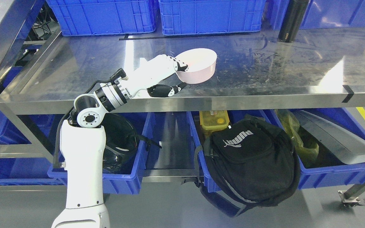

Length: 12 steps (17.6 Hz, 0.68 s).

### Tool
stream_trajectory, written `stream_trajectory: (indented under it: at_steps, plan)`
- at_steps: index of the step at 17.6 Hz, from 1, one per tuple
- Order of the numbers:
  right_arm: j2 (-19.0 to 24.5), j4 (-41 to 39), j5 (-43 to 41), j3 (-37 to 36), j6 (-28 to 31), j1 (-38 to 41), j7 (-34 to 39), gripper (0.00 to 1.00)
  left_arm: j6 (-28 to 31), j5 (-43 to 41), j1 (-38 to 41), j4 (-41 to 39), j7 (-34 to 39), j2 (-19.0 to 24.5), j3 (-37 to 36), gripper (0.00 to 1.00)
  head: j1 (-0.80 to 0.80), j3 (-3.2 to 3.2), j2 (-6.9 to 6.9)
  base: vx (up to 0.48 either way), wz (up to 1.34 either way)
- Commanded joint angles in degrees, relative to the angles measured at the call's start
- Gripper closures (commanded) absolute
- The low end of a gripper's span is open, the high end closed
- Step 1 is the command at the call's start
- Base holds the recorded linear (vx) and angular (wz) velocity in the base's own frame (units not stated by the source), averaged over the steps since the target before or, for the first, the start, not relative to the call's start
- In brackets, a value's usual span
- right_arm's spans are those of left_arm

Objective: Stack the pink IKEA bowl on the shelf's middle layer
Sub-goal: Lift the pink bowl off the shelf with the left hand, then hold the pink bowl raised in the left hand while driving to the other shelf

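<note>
While reaching in from the lower left, the left hand is pinching the near rim of the pink bowl, fingers over the lip and thumb beneath, probably to carry it. The bowl is held slightly tilted above the scuffed, shiny steel shelf, smooth, round and matte.

Only 1 readable text: "PUMA" in white w/ the cat logo, on the front of the black backpack, upside down from the head view. Black bottle has a small pale mark near its base, too small to read. Nothing legible on the crates or shelf.
</note>
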Motion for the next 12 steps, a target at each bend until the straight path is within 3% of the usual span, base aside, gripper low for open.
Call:
stream_trajectory:
  at_steps: [1, 6, 12]
  plan:
    - [-1.0, -1.0, 0.0, 0.0, 0.0, 1.3, 0.0, 0.00, 0.0, 0.2, -0.1, -4.5, 0.0, 0.8, 0.3, 0.97, 0.00, 0.00, 0.00, -0.002, 0.02]
    - [-1.0, -1.0, 0.0, 0.0, 0.0, 1.3, 0.0, 0.00, 0.0, 0.2, 0.3, -5.3, -0.1, 0.8, 1.7, 0.96, 0.00, 0.00, 0.00, -0.044, 0.40]
    - [-1.0, -1.0, 0.0, 0.0, 0.0, 1.3, 0.0, 0.00, 0.0, 0.2, 0.0, -6.5, -1.1, 0.8, 1.6, 0.96, 0.00, 0.00, 0.00, -0.058, 1.20]
